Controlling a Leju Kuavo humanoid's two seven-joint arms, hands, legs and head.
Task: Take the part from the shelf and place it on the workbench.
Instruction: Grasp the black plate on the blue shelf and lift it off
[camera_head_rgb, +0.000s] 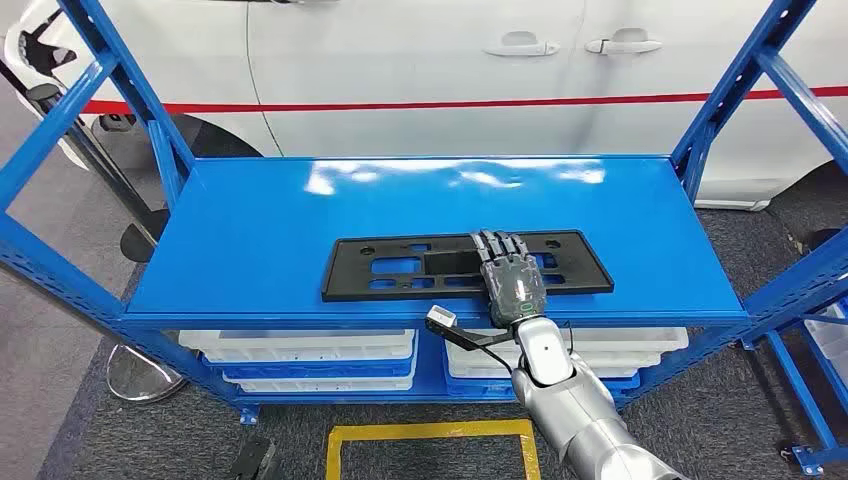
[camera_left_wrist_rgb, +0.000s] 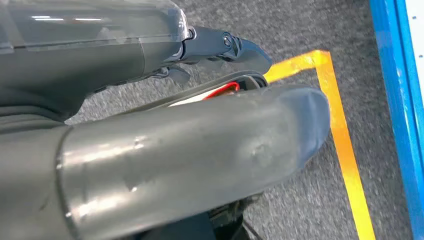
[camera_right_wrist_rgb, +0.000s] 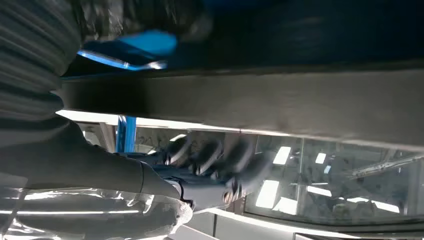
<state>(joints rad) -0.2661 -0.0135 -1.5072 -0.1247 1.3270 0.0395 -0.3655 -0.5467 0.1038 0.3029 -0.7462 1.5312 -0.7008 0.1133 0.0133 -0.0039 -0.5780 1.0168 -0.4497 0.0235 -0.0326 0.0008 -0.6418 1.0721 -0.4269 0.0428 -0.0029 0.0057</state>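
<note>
black part (camera_head_rgb: 400, 268) lies flat under the right hand's (camera_head_rgb: 512, 282) fingers (camera_head_rgb: 497, 245).

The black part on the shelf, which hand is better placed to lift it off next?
The right hand. It already lies flat on the black part on the blue shelf. The left hand hangs low over the grey floor beside yellow tape, away from the part.

Part (camera_head_rgb: 400, 268) matt black plastic; shelf (camera_head_rgb: 250, 220) glossy blue painted metal; floor (camera_head_rgb: 150, 430) rough grey carpet
</note>
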